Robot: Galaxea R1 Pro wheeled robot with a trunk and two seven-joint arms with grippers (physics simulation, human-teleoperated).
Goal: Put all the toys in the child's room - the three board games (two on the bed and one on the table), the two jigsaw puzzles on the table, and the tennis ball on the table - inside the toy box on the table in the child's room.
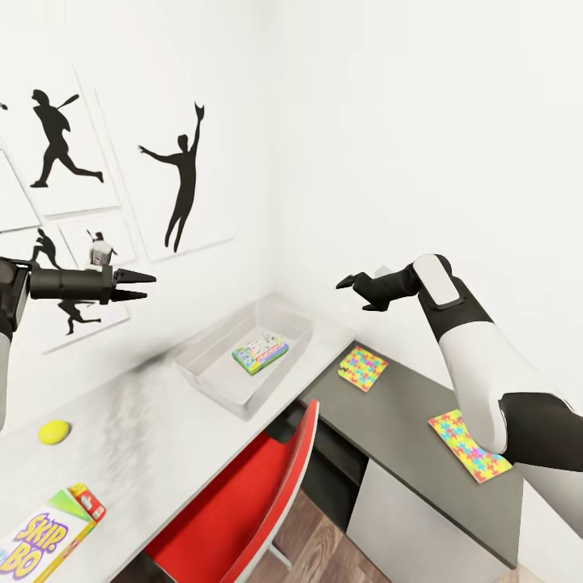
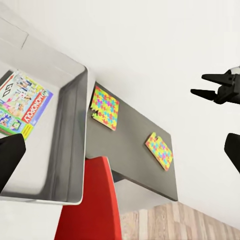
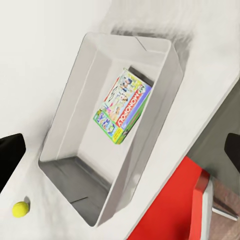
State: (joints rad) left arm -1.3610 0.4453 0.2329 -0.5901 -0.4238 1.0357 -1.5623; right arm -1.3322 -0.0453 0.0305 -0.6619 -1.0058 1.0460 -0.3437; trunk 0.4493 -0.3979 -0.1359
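The toy box (image 1: 215, 387) stands on the light table (image 1: 138, 421) and holds a pale green board game (image 1: 261, 350), also seen lying flat (image 2: 22, 102) (image 3: 122, 106). A SKIP-BO board game (image 1: 36, 541) lies at the table's near left edge, and the tennis ball (image 1: 53, 431) rests beyond it. Two jigsaw puzzles (image 1: 362, 368) (image 1: 470, 444) lie on the dark side unit. My left gripper (image 1: 144, 287) hovers open and empty, high over the table left of the box. Right of the box, above the side unit, my right gripper (image 1: 356, 293) is open and empty. The bed is out of view.
A red chair (image 1: 243, 502) is tucked under the table in front of the toy box. White walls close the corner behind the table, the left one hung with black silhouette pictures (image 1: 182, 182). Wooden floor (image 1: 316, 542) shows below the chair.
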